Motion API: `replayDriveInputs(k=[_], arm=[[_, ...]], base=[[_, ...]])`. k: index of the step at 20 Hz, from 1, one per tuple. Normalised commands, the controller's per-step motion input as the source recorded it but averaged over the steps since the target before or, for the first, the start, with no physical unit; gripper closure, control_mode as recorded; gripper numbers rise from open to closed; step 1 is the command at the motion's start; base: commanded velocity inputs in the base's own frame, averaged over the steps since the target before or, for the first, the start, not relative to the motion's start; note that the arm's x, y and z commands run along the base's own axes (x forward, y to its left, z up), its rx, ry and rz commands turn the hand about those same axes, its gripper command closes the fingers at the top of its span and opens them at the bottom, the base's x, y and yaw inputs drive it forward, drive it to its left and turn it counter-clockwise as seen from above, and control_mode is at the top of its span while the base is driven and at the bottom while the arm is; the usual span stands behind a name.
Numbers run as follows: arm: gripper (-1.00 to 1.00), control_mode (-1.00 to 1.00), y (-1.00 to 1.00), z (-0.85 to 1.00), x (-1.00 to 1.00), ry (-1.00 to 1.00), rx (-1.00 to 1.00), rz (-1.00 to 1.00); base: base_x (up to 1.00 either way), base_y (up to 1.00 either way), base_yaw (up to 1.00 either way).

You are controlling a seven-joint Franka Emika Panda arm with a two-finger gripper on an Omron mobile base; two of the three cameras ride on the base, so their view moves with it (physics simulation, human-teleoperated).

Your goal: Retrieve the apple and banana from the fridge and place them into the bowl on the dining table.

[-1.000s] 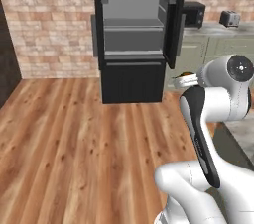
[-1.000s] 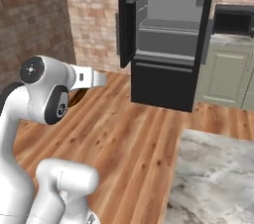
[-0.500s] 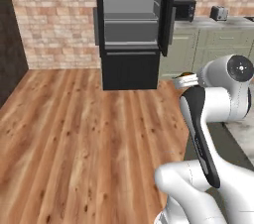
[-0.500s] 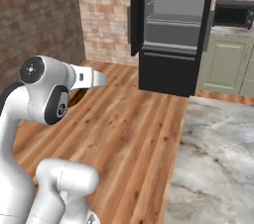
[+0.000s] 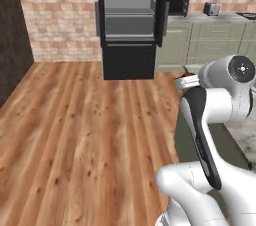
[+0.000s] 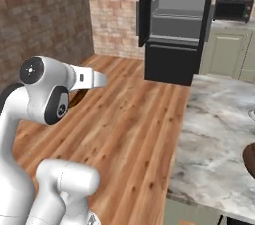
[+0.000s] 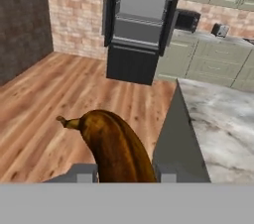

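Observation:
My gripper (image 7: pixel 124 173) is shut on the banana (image 7: pixel 116 146), an overripe orange-brown fruit that rises between the two fingertips with its dark stem to the left. Beyond my arm, a sliver of the banana (image 5: pixel 187 74) shows at the hand, well above the wooden floor. The black fridge (image 5: pixel 131 25) (image 6: pixel 174 20) (image 7: pixel 141 15) stands far ahead with its doors open and pale grey shelves showing. The marbled dining table (image 6: pixel 219 134) (image 7: pixel 218 129) lies to my right. A dark edge of the bowl (image 6: pixel 250 159) shows at the table's far right. The apple is out of view.
A black microwave (image 5: pixel 177 5) (image 6: pixel 231 9) and a toaster (image 5: pixel 212 8) sit on the wall counter with sage cabinets, right of the fridge. Wide wooden floor (image 5: pixel 75 130) lies between me and the fridge. Brick walls close the left side.
The whole picture has shifted: the base has moved, the fridge now looks farther off and more of the dining table shows. The banana stays in the gripper.

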Motion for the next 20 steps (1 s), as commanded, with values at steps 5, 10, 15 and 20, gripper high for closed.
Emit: replayDriveInputs(k=[5,10,15,20], arm=[[1.0,1.0,0.0,0.0,0.0,0.0,0.0,0.0],[1.0,1.0,0.0,0.0,0.0,0.0,0.0,0.0],[1.0,1.0,0.0,0.0,0.0,0.0,0.0,0.0],[1.0,1.0,0.0,0.0,0.0,0.0,0.0,0.0]], base=[[-1.0,-0.68,-0.11],[-0.99,-0.75,-0.17],[-0.65,-0.83,-0.14],[-0.09,-0.66,-0.06]])
